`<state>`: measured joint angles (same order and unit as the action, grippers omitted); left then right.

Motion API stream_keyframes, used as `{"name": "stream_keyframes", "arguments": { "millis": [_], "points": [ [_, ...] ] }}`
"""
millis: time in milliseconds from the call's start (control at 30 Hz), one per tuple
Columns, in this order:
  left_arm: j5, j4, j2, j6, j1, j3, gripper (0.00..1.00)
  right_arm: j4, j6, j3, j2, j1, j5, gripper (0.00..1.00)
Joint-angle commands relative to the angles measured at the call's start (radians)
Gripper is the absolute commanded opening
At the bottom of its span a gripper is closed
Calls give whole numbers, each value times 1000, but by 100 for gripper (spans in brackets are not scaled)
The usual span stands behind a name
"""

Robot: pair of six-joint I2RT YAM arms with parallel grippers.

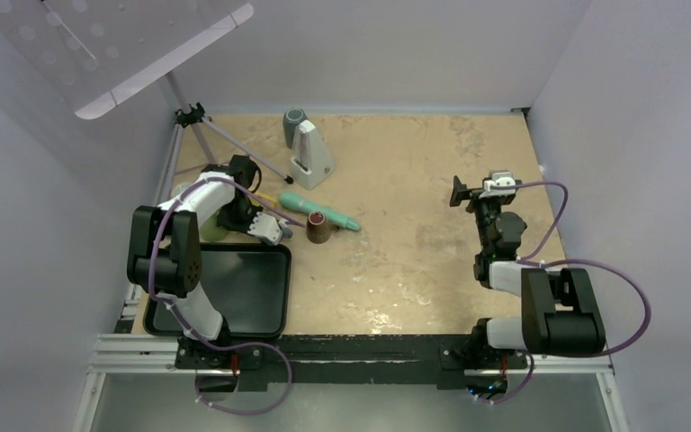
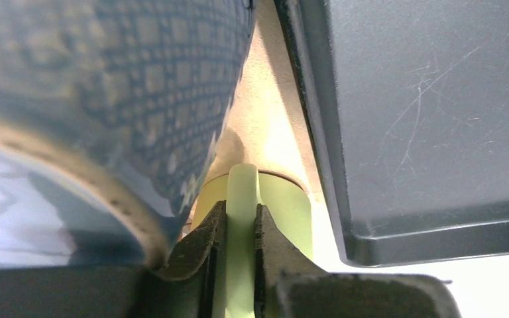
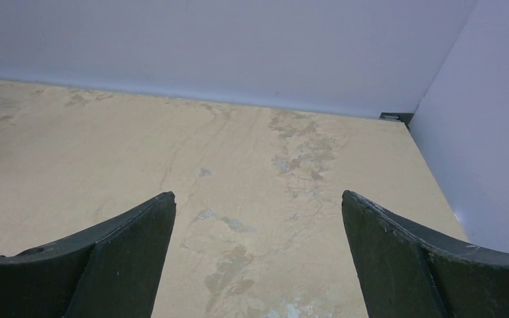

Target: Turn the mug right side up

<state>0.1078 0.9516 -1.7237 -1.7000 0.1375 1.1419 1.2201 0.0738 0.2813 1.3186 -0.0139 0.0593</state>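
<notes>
The light green mug [image 2: 285, 212] sits on the table just beyond the far left corner of the black tray [image 2: 437, 132]. My left gripper [image 2: 242, 209] is shut on the mug's handle [image 2: 242, 182], which stands upright between the two fingers. In the top view the mug [image 1: 209, 230] is mostly hidden under the left arm, and the left gripper [image 1: 220, 227] is down beside it. Which way up the mug stands cannot be told. My right gripper [image 3: 257, 199] is open and empty above bare table at the right [image 1: 472, 193].
A blue patterned vessel [image 2: 106, 86] fills the left of the left wrist view, close to the mug. A brown cup [image 1: 321, 227], a long teal object [image 1: 319, 209] and a white and grey stand [image 1: 308, 153] lie in the middle back. A tripod [image 1: 193, 121] stands at the back left.
</notes>
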Motion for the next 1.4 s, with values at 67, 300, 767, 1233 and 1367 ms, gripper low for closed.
{"name": "stream_keyframes", "arguments": {
  "millis": [67, 300, 767, 1233, 1367],
  "points": [
    [-3, 97, 17, 48, -12, 67, 0, 171, -20, 5, 66, -1, -44, 99],
    [-49, 131, 60, 63, -15, 109, 0, 159, -28, 16, 69, -1, -50, 99],
    [-179, 148, 203, 288, -15, 158, 0, 130, -47, 33, 73, -2, -110, 99],
    [-354, 94, 508, 862, -18, 124, 0, 130, -48, 33, 73, -2, -110, 99],
    [-346, 77, 582, 963, -27, 148, 0, 130, -49, 34, 72, -2, -110, 99]
  ]
}}
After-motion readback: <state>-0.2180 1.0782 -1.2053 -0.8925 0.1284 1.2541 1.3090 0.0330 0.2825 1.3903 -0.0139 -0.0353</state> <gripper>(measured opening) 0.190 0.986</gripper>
